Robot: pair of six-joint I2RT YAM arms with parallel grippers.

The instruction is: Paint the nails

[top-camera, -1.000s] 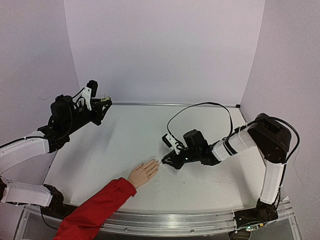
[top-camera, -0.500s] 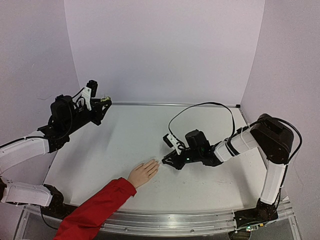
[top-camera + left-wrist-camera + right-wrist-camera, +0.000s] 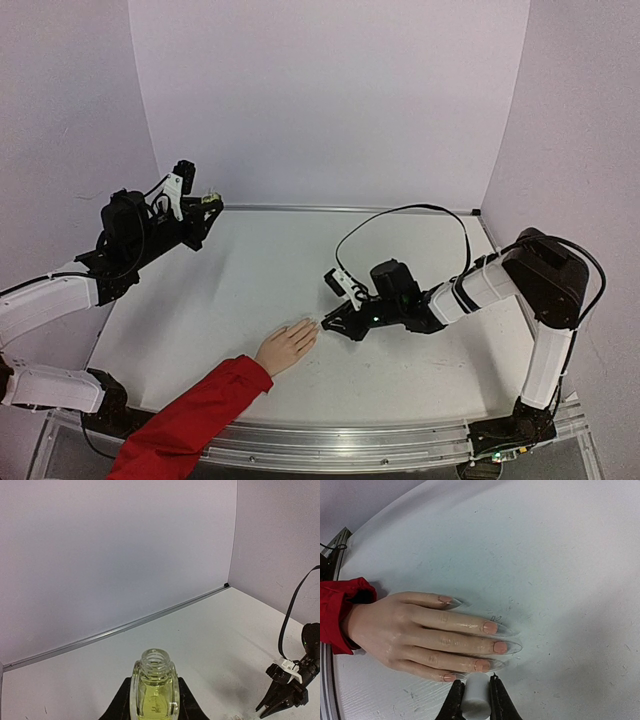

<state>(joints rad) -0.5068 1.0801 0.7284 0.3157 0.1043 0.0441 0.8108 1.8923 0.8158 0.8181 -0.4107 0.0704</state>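
Pale tabletop (image 3: 400, 380): right gripper (image 3: 476, 700) is clamping a white cap (image 3: 476, 692) just beside the nails (image 3: 490, 627), left gripper (image 3: 207, 203) is holding the open bottle (image 3: 154, 690) aloft; painting is seemingly underway, none clearly coated.

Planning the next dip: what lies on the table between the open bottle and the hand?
Nothing; the top view shows bare table between the bottle and the hand.

Lab booth, plain pale walls (image 3: 330, 100)
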